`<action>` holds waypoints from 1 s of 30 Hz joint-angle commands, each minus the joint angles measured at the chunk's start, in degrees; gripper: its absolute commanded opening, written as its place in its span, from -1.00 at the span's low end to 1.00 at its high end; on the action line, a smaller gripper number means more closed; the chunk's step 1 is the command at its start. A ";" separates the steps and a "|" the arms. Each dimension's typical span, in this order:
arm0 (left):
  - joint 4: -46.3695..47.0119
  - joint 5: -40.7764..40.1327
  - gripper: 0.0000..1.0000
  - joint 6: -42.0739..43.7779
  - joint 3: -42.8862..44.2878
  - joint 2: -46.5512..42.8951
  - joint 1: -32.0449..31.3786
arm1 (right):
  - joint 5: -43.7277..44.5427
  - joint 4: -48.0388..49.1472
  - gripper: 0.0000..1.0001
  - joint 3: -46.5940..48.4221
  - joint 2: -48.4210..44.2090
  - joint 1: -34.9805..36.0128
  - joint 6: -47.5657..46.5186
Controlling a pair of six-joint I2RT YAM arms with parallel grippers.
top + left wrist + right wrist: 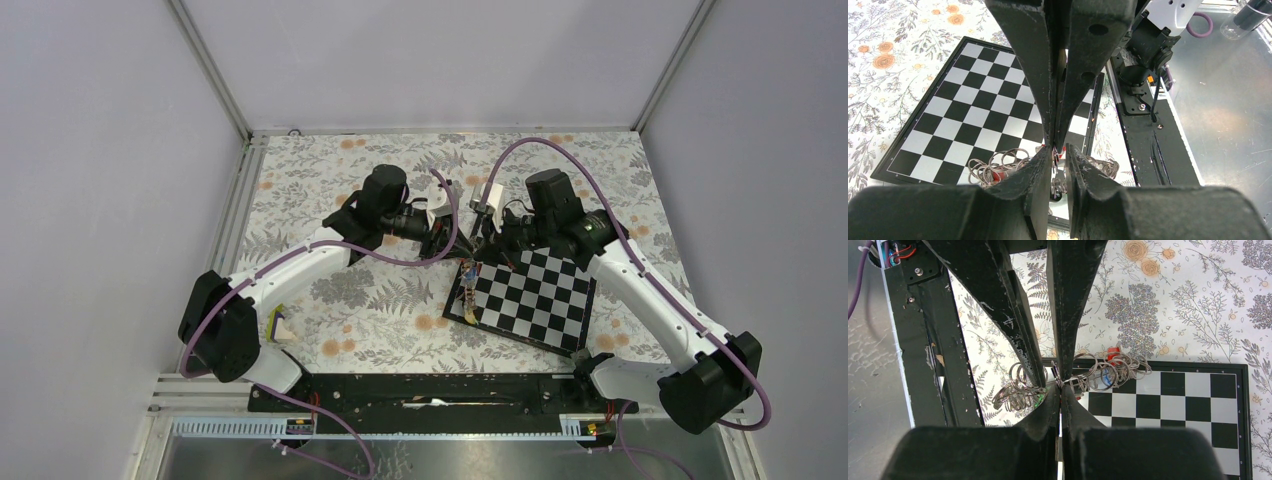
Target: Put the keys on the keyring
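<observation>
Overhead view: two arms reach in from the near edge and meet over the far left corner of a chessboard (535, 295) lying on a flowered tablecloth (350, 300). The left gripper (455, 243) and the right gripper (487, 248) point at each other, tips almost touching. The keys (468, 290) show as a long strip of mixed colour along the board's left edge. Finger positions are too small to read from here.

Left wrist view: the left gripper's (1060, 152) dark fingers rise from the bottom of the frame with a narrow slit between them. Thin metal shows in the slit, but it is not clear whether the fingers pinch it. The right gripper (1054, 141) comes down from the top with its fingers pressed together. Its tips meet the left gripper's tips at a bit of metal and a fleck of red. Behind them the keys (998, 167) hang in the air as a loose bundle of thin silvery wire rings.

Right wrist view: the right gripper's (1060, 390) fingers are pressed tight together, with their tips in the bundle. The left gripper's fingers descend slightly apart. The keys (1108, 372) hang in front of the board's edge and the cloth: many overlapping silver loops, a red head (1113, 351), and touches of blue and green.
</observation>
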 commanded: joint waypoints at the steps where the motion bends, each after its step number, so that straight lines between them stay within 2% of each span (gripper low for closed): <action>1: 1.79 0.51 -0.56 0.77 0.69 0.21 -0.30 | -0.69 1.61 -1.00 2.79 -0.88 0.57 0.35; 10: 1.79 0.64 -0.71 0.52 0.48 0.46 -0.31 | -0.93 1.79 -1.00 3.04 -0.84 0.59 0.60; 20: 1.81 0.95 -0.67 0.37 0.00 0.29 -0.31 | -0.79 2.08 -1.00 2.75 -1.22 0.59 0.70; 30: 1.72 1.08 -0.87 0.59 -0.34 0.32 -0.30 | -0.79 2.57 -1.00 2.93 -1.42 0.59 1.15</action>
